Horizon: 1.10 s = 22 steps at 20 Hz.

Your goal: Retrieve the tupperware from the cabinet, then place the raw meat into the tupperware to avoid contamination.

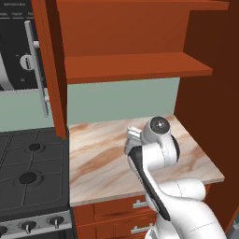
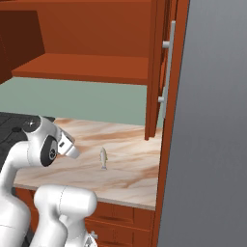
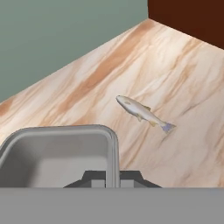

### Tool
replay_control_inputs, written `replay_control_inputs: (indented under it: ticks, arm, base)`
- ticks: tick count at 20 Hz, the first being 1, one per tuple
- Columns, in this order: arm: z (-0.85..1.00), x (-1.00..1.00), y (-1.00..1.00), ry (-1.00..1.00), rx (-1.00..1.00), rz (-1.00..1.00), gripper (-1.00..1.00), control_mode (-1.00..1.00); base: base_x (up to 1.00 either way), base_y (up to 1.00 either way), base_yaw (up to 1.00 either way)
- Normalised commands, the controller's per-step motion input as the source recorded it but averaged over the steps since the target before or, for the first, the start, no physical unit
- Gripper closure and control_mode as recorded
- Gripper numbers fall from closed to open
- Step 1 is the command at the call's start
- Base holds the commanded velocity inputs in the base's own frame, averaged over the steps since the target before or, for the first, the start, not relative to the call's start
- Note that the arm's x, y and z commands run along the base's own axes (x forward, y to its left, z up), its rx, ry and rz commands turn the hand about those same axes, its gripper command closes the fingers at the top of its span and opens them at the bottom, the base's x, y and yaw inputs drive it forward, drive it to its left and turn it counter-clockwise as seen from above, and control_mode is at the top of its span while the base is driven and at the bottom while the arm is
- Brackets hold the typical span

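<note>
Clamped on the tupperware's (image 3: pixel 61 151) rim, the gripper (image 3: pixel 111 177) faces the raw meat (image 3: pixel 143 113), lying diagonally, tail lower right.

A marbled beige countertop (image 2: pixel 130 140) runs between the stove and the tall side panel, and a small silvery fish, the raw meat (image 2: pixel 103 158), lies near its middle.

I can read no text anywhere: faint pale marks run along the top of the dark appliance panel (image 1: pixel 18 46) beside the cabinet (image 1: pixel 135 70), too small and blurred for me to decipher.
</note>
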Motion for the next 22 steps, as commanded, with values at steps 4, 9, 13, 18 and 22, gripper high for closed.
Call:
replay_control_inputs:
  ticks: [4, 9, 13, 18, 22]
  arm:
    - [-0.13, 0.32, 0.00, 0.04, 0.00, 0.00, 1.00, -1.00]
    - [-0.12, 0.26, 0.02, 0.05, 0.00, 0.00, 1.00, -1.00]
    - [-0.15, 0.20, 0.05, 0.07, -0.05, -0.04, 1.00, -1.00]
    - [-0.19, 0.20, 0.10, 0.06, -0.06, -0.05, 1.00, -1.00]
    - [-0.25, 0.25, 0.06, 0.06, -0.05, -0.05, 1.00, -1.00]
  base:
    - [0.00, 0.00, 0.00]
    - [0.00, 0.00, 0.00]
    - [0.00, 0.00, 0.00]
    - [0.00, 0.00, 0.00]
    - [0.00, 0.00, 0.00]
